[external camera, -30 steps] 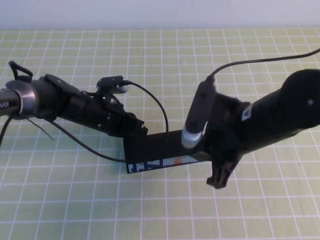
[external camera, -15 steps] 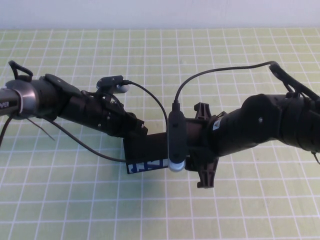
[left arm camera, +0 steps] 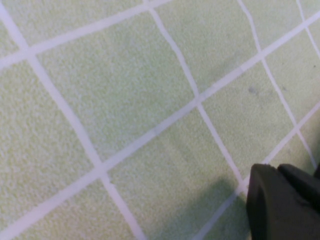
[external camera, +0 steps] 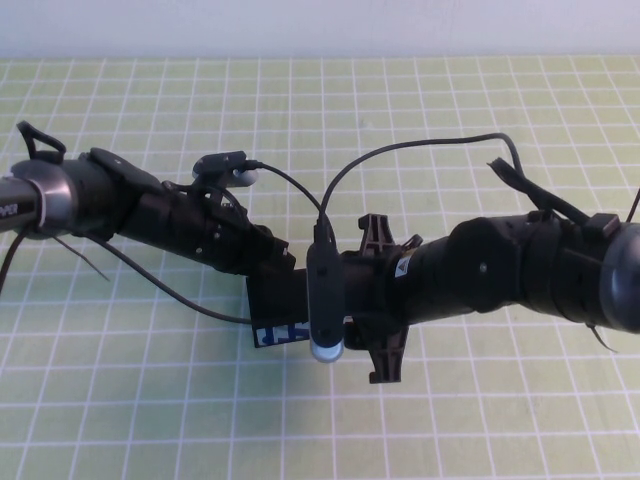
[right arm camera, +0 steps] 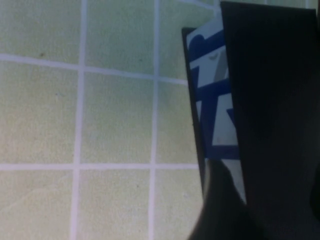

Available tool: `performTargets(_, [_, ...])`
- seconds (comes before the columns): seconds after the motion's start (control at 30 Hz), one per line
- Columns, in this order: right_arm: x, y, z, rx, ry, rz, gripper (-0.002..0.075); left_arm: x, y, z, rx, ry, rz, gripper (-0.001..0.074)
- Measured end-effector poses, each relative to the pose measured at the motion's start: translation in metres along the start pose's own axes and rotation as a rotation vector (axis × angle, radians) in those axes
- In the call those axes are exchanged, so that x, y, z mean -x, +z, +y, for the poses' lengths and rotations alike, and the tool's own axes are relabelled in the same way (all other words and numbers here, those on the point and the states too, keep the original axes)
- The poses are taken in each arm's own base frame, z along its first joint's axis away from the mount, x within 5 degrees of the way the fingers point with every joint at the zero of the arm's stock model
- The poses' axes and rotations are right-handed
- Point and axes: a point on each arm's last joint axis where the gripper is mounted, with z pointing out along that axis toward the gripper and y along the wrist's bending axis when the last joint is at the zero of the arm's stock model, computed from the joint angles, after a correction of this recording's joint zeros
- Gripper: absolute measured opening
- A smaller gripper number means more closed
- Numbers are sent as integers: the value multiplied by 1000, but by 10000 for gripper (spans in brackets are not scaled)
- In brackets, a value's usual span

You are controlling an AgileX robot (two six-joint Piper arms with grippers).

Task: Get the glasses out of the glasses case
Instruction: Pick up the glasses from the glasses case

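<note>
The right gripper (external camera: 383,300) is laid across the middle of the long rectangular matte black glasses case (external camera: 285,300), with one black finger (external camera: 386,355) seen past the case's near side and another past its far side; the fingers stand apart, straddling the case, though whether they press on it cannot be told. In the right wrist view the case's white-blue printed front (right arm camera: 215,100) fills the space beside a dark gripper finger (right arm camera: 270,115), the blue print close against it. A black wrist camera with a grey lens cap (external camera: 325,300) hangs over the case's front, hiding part of the print.

The left gripper (external camera: 270,262) is set at the case's left far corner — touching it or just beside it — and its opening cannot be told. In the left wrist view only a dark fingertip (left arm camera: 280,200) is shown, low over the mat.

The lid of the case is hidden under the arms, so its inside cannot be seen, and the glasses are not visible in any view.

Everything rests on a pale green mat ruled with a white grid (external camera: 450,100), which runs back to a plain pale wall (external camera: 320,25). Black cables (external camera: 400,155) loop above the arms.
</note>
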Motion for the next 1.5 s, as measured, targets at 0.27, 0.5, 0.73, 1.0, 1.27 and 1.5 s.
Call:
performTargets(0.27, [-3, 8, 0, -17, -4, 9, 330, 0, 0, 0, 0, -11, 0, -4])
performTargets(0.5, [-9, 21, 2, -22, -35, 34, 330, 0, 0, 0, -4, -18, 2, -4])
performTargets(0.73, [-11, 25, 0, -47, -49, 37, 280, 0, 0, 0, -3, -18, 3, -4])
performTargets(1.0, [-12, 29, 0, -62, -61, 41, 253, 0, 0, 0, -3, -18, 3, -4])
performTargets(1.27, [-12, 30, -1, -68, -76, 43, 137, 0, 0, 0, -1, -17, 4, -4])
performTargets(1.5, [-8, 19, -4, -80, -91, 30, 37, 1, 0, 0, 1, -14, -1, -4])
